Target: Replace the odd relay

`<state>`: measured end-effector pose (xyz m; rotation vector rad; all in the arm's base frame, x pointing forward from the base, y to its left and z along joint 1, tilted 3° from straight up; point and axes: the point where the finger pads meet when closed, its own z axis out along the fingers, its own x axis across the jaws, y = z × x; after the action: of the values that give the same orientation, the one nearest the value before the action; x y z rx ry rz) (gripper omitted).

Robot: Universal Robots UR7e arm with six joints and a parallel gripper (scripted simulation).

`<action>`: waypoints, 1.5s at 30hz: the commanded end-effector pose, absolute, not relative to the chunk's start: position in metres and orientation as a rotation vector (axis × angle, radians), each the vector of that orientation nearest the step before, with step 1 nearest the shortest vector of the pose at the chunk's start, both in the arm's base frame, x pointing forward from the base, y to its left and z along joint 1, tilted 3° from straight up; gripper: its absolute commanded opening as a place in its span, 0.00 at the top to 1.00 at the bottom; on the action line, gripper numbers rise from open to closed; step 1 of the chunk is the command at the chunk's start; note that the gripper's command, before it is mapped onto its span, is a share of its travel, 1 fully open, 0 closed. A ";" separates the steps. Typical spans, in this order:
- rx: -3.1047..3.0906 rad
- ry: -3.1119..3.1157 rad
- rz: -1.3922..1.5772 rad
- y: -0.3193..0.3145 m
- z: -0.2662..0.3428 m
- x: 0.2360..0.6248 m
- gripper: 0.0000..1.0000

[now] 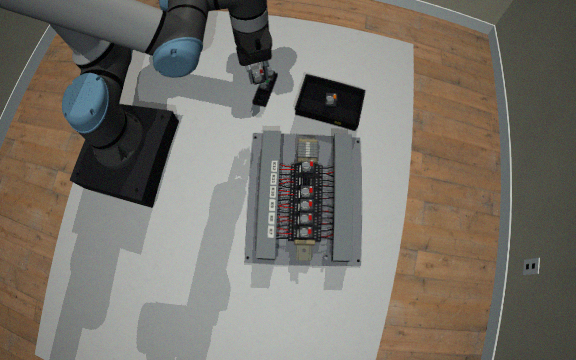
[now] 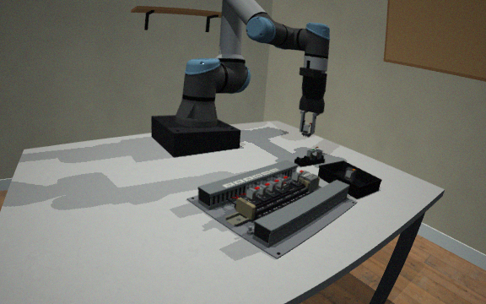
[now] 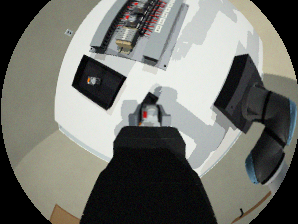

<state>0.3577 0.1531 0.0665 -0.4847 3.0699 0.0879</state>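
My gripper (image 1: 258, 77) (image 2: 307, 133) (image 3: 149, 109) is shut on a relay with a red button (image 3: 145, 114), held in the air near the black spare holder (image 1: 262, 97) (image 2: 305, 160) (image 3: 151, 97). A relay with a green button (image 2: 315, 153) stands in that holder. In the row, several relays with red buttons (image 1: 306, 191) (image 2: 254, 192) sit in sockets, their buttons toward the right in the top view. One socket (image 1: 307, 179), second from the top there, has no relay. A relay with an orange button (image 1: 331, 99) (image 2: 350, 172) (image 3: 93, 80) lies in the black tray (image 1: 313, 107) (image 2: 366, 188) (image 3: 108, 96). The held relay's blades are too small to make out.
Grey wiring ducts (image 1: 344, 200) (image 2: 302, 212) flank the row on the grey mounting plate (image 1: 288, 260) (image 2: 278, 251). Red wires run between sockets and ducts. An end block (image 1: 308, 148) (image 2: 311, 181) sits beside the row. The robot's black base (image 1: 118, 181) (image 2: 205, 137) stands at the table's far side.
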 end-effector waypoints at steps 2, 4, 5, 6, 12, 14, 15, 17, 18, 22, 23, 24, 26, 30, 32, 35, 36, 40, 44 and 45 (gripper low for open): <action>-0.428 3.079 0.082 0.153 0.067 0.358 1.00; -0.428 3.079 0.082 0.153 0.067 0.358 1.00; -0.428 3.079 0.082 0.153 0.067 0.358 1.00; -0.428 3.079 0.082 0.153 0.067 0.358 1.00; -0.083 3.113 0.087 0.153 0.067 0.358 1.00; -0.083 3.113 0.087 0.153 0.067 0.358 1.00; -0.083 3.113 0.087 0.153 0.067 0.358 1.00; -0.083 3.113 0.087 0.153 0.067 0.358 1.00; -0.083 3.113 0.087 0.153 0.067 0.358 1.00; -0.083 3.113 0.087 0.153 0.067 0.358 1.00; -0.083 3.113 0.087 0.153 0.067 0.358 1.00; -0.076 3.113 0.088 0.153 0.067 0.358 1.00; -0.041 3.115 0.088 0.153 0.067 0.358 1.00; -0.006 3.116 0.087 0.153 0.067 0.358 1.00; -0.006 3.116 0.087 0.153 0.067 0.358 1.00; -0.006 3.116 0.087 0.153 0.067 0.358 1.00; -0.006 3.116 0.087 0.153 0.067 0.358 1.00; -0.006 3.116 0.087 0.153 0.067 0.358 1.00; -0.006 3.116 0.087 0.111 0.064 0.381 1.00; -0.006 3.116 0.087 0.100 0.063 0.386 1.00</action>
<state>0.3641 0.1402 0.0658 -0.0084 3.1172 0.0868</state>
